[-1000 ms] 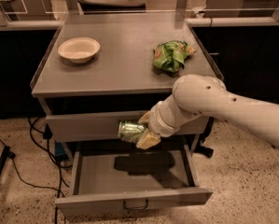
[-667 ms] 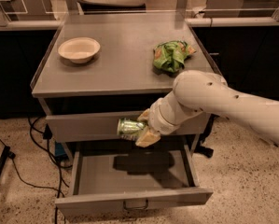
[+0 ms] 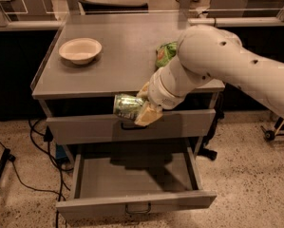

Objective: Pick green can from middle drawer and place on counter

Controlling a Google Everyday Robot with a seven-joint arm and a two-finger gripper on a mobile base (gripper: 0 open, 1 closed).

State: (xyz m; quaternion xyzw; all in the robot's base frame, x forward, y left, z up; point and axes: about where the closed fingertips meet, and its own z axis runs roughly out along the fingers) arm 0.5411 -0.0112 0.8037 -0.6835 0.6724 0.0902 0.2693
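My gripper (image 3: 134, 109) is shut on the green can (image 3: 126, 106) and holds it on its side in the air, in front of the counter's front edge and just above the closed top drawer (image 3: 84, 127). The can's silver end faces left. The middle drawer (image 3: 99, 205) is pulled open below, and its inside shows nothing. The grey counter (image 3: 118, 61) lies just behind and above the can. My white arm (image 3: 217, 61) reaches in from the right and covers the counter's right front corner.
A beige bowl (image 3: 80, 50) stands on the counter's left side. A green foil snack bag (image 3: 164, 53) lies at the right, partly behind my arm. Black cables (image 3: 18, 175) trail on the floor at the left. A caster base (image 3: 274, 129) stands at the right.
My gripper has lifted the green can from the level of the top drawer's front to just under the counter's edge. The drawer stays open.
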